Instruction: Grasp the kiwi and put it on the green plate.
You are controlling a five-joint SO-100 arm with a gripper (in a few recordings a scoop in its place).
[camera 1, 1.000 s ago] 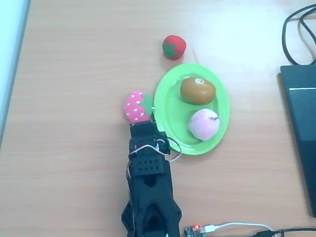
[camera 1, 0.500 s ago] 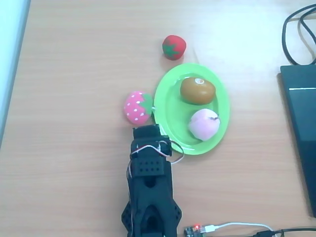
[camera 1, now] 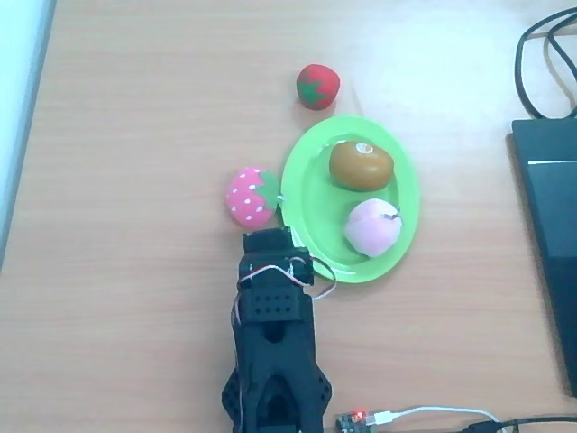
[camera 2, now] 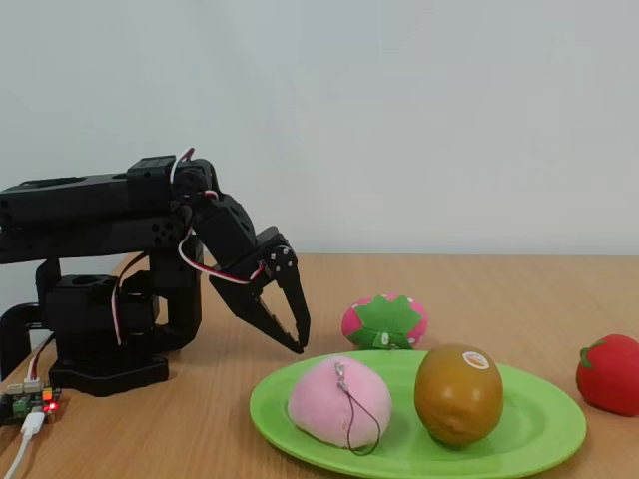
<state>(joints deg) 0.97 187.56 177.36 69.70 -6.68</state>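
The brown-golden oval toy kiwi [camera 1: 361,166] already rests on the glossy lime-green oval plate [camera 1: 306,180]. The black gripper [camera 2: 297,342], empty, jaws nearly closed, hangs beside the plate's rim. Judged step: retreat; no grasp required.

Laptop [camera 1: 550,244] cut off at edge

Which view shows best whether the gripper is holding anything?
The fixed view: it shows the gripper from the side, fingers hanging above the table with nothing between them, short of the green plate. The overhead view shows the gripper from above; the arm's body hides its fingertips.
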